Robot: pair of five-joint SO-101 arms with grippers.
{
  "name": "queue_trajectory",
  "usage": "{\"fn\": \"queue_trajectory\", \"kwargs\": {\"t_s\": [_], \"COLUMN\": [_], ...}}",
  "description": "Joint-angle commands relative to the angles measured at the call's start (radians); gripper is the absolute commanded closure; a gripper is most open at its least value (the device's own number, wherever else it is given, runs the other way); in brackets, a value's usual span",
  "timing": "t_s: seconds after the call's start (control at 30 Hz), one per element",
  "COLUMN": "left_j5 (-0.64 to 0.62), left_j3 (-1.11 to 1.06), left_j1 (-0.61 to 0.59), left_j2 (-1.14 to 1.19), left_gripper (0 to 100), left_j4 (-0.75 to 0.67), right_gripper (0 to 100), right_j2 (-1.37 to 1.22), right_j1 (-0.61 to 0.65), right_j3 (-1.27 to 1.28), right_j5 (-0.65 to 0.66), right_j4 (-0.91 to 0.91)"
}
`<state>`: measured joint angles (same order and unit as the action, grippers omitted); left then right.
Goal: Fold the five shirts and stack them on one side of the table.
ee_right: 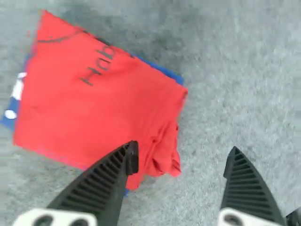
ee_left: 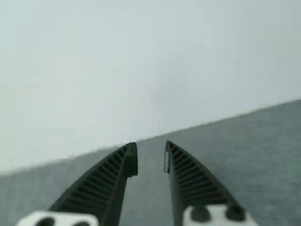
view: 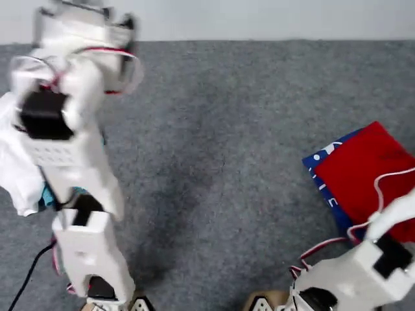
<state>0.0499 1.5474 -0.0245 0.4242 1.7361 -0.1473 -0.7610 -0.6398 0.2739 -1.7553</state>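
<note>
A folded red shirt (view: 366,172) lies on a folded blue shirt (view: 322,163) at the table's right side. In the right wrist view the red shirt (ee_right: 94,99) has a crumpled corner, and the blue shirt (ee_right: 162,69) peeks out along its edges. My right gripper (ee_right: 181,157) hovers open over that crumpled corner, holding nothing. A white shirt (view: 16,162) lies bunched at the left edge with teal fabric (view: 47,194) under it. My left arm (view: 65,142) is raised above them; its gripper (ee_left: 150,157) points at the wall, narrowly open and empty.
Grey carpet-like table surface (view: 220,162) stretches between the two arms. A pale wall (view: 259,19) borders the far edge. A black cable (view: 26,278) trails by the left arm's base. The right arm's body (view: 363,265) sits at the near right corner.
</note>
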Motion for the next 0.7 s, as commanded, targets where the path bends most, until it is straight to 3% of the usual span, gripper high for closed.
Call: {"fn": "queue_trajectory", "kwargs": {"t_s": [0.0, 0.33, 0.5, 0.67], "left_j5": [-0.112, -0.167, -0.163, -0.161], "left_j3": [-0.162, -0.544, -0.653, -0.788], "left_j1": [-0.193, -0.539, -0.651, -0.712], "left_j2": [-0.048, -0.037, -0.035, 0.008], "left_gripper": [89, 89, 89, 89], "left_j4": [0.017, 0.017, -0.009, -0.167], "right_gripper": [70.6, 70.6, 70.6, 70.6], "right_j2": [0.202, 0.618, 0.673, 0.679], "right_j1": [0.082, 0.42, 0.478, 0.484], "right_j3": [0.06, 0.442, 0.566, 0.603], "right_j5": [0.014, 0.044, 0.13, 0.132], "right_j4": [-0.042, -0.018, 0.005, -0.005]}}
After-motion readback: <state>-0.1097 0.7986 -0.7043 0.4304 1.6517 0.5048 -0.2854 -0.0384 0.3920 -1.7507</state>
